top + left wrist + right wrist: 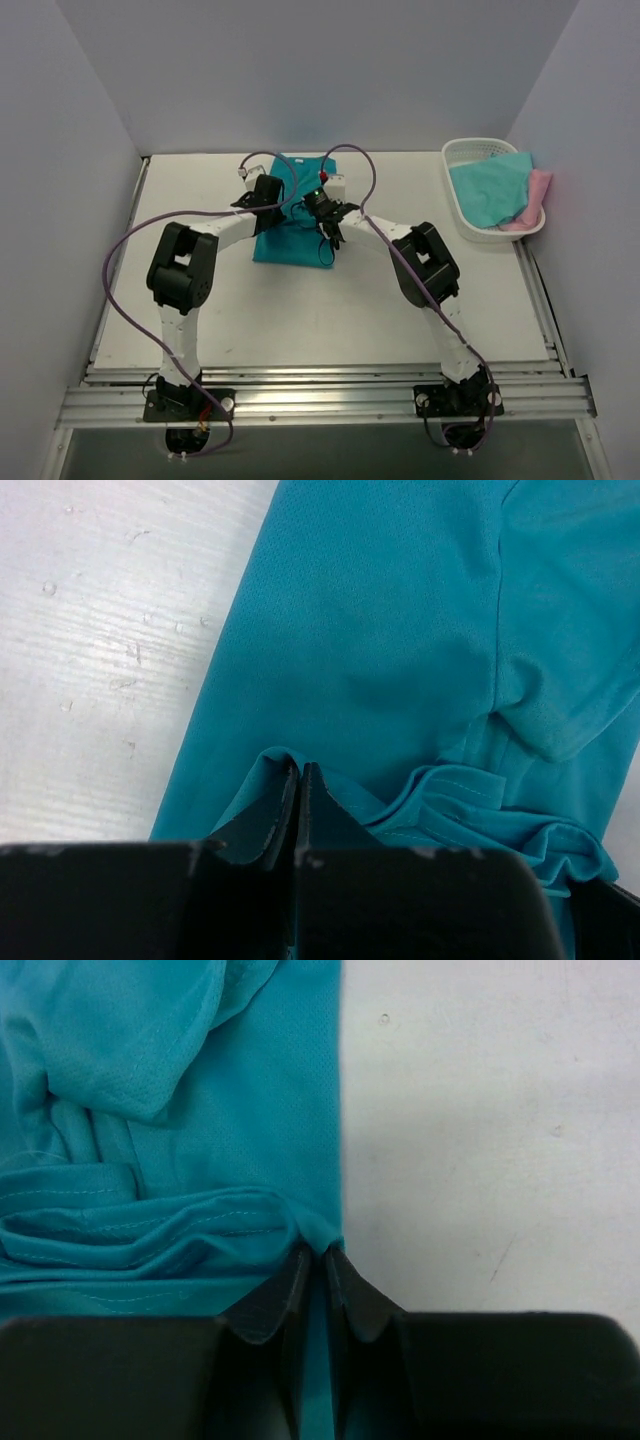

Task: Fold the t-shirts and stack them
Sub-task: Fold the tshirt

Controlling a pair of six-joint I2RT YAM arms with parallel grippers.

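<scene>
Both clamped shut, left gripper (300, 783) and right gripper (322, 1260) pinching the teal tee (380, 630) edge, thin bites, bunched cloth alongside may slip free

Teal tee (288, 243) is showing deep teal, fine mesh; aqua tee (490, 188) showing lighter; pink tee (539, 194) peeking pale, seemingly plain; basket (478, 142) showing white, slotted.
</scene>
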